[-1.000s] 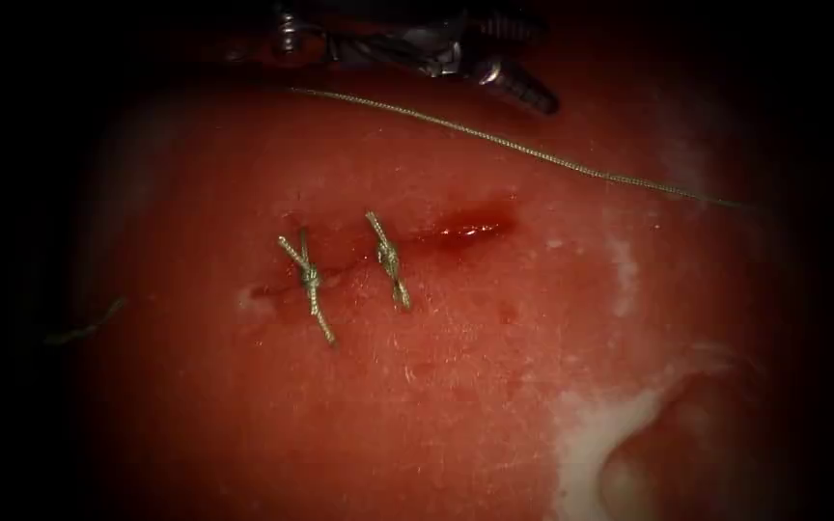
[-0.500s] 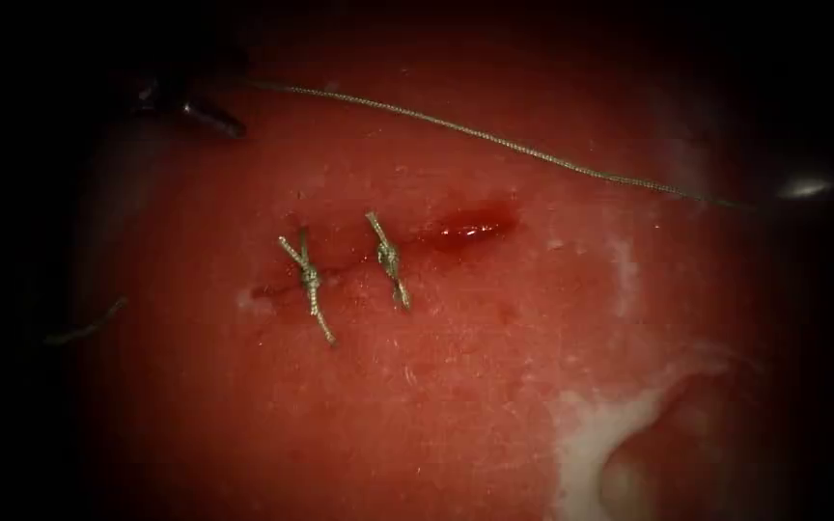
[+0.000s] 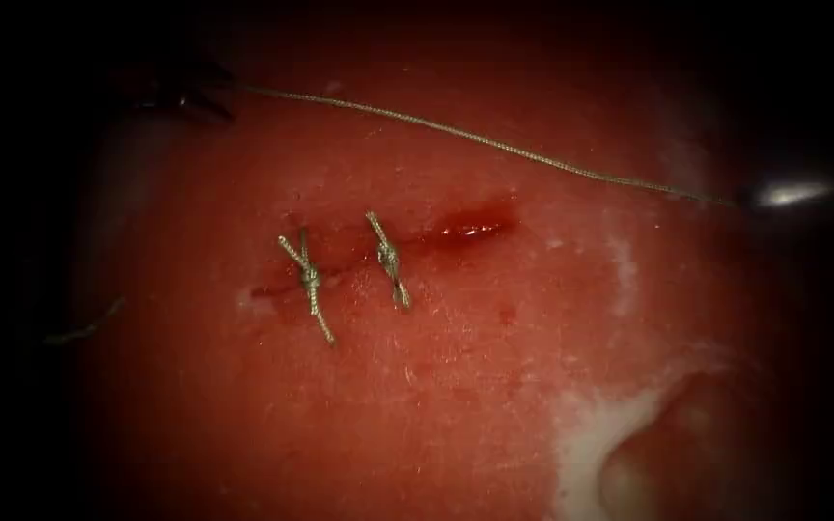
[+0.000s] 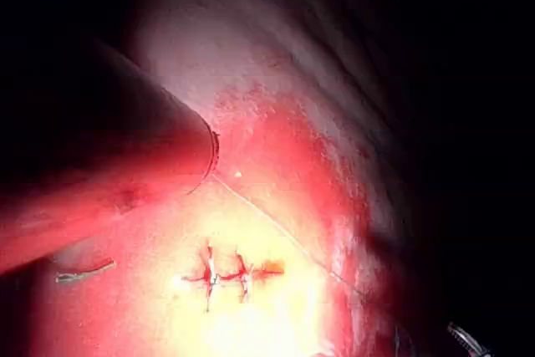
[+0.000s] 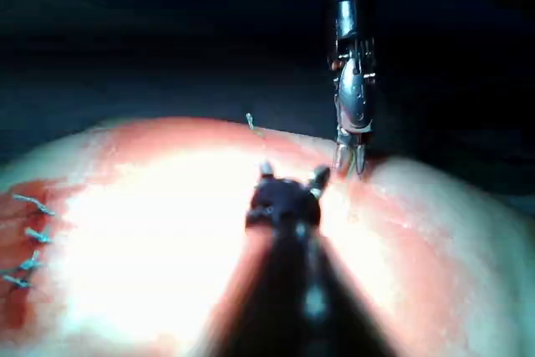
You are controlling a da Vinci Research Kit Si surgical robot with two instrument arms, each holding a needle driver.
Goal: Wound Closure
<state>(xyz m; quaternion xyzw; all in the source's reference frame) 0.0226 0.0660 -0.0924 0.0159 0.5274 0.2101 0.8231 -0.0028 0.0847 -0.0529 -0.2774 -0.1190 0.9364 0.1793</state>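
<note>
Endoscope view: the tissue [image 3: 456,405] is a red, wet mound with a pale patch toward 5 o'clock and darkness all around it. The cut [image 3: 378,253] lies across the middle. Two knotted stitches [image 3: 309,285] close its left part, and red fluid [image 3: 470,230] sits in the open right end. The thread [image 3: 494,145] runs as one line from the left tool [image 3: 185,99] at 10 o'clock to the right tool [image 3: 789,193] at 3 o'clock. Whether either tool grips it cannot be told, nor where the needle is. A cut end of thread [image 3: 84,328] lies at 9 o'clock.

Left wrist view: the left shaft [image 4: 109,181] hangs over the tissue, and the thread crosses beyond the stitches.

Right wrist view: the right tool [image 5: 292,175] is near the camera and the left tool [image 5: 351,160] stands well beyond it, over the brightly lit tissue.
</note>
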